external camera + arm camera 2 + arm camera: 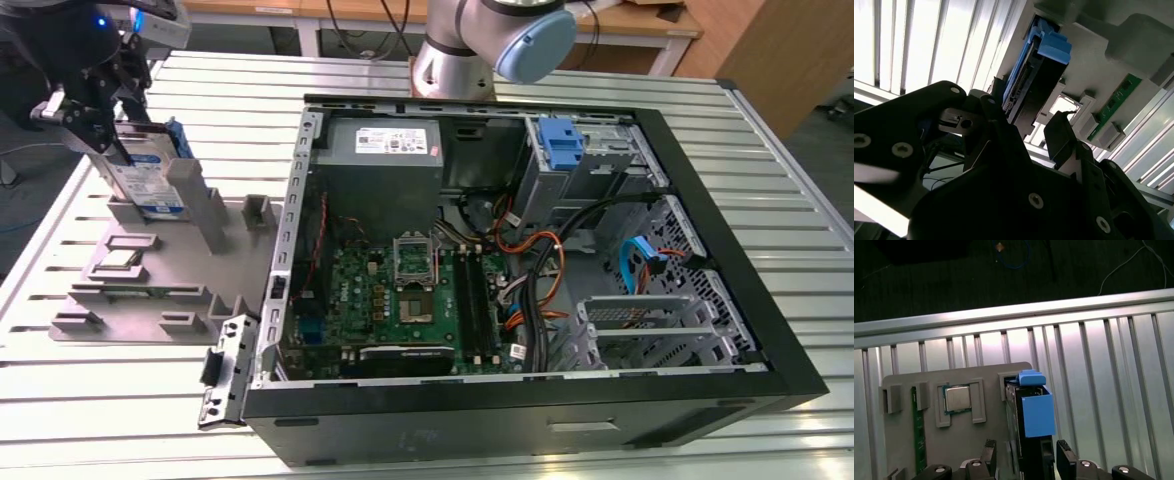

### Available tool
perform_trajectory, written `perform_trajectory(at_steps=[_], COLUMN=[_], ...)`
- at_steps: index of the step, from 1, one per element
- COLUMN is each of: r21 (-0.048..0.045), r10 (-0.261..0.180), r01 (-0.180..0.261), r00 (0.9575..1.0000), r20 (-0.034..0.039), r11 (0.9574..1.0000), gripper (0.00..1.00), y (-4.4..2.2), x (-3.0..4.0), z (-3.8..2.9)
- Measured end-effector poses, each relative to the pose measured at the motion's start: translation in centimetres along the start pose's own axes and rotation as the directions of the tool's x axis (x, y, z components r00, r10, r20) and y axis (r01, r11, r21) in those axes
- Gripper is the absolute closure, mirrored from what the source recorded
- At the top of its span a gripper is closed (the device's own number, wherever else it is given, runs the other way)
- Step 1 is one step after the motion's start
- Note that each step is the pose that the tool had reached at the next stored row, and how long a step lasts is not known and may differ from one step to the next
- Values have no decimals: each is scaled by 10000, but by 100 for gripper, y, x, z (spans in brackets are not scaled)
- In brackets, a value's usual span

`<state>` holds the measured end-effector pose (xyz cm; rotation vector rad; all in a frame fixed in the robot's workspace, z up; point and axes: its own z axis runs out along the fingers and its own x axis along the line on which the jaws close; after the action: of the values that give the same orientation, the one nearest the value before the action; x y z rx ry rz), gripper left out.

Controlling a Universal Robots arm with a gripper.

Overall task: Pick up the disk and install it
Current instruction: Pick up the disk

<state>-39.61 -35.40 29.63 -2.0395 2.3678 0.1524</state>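
The disk (144, 172) stands on edge in a slot of the grey holder tray (160, 290), on the exterior view's left, beside the open computer case (534, 250). Its silver labelled face and blue carrier frame are visible. My gripper (118, 140) reaches down over its top. In both wrist views the disk (1034, 415) (1036, 80) lies between the two black fingers (1064, 452). The gripper (1026, 454) (1024, 112) is open, with a small gap between one finger and the disk's side.
The holder tray also carries a processor chip (957, 398) and a green memory stick (916, 437). Inside the case are a grey power supply (380, 145), the motherboard (400, 295), loose cables (547, 270) and a drive bay with a blue bracket (561, 145). The arm's base (461, 50) stands behind the case.
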Motion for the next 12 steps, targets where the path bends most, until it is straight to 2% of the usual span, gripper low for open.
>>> perform_trajectory(at_steps=[9, 12], r21=[-13, -30], r10=[-173, -405], r01=[173, 405], r00=[9998, 9992], r20=[-11, -21], r11=[9998, 9992], gripper=[41, 41], y=[-1, 0], x=[1, 1], z=[10, 11])
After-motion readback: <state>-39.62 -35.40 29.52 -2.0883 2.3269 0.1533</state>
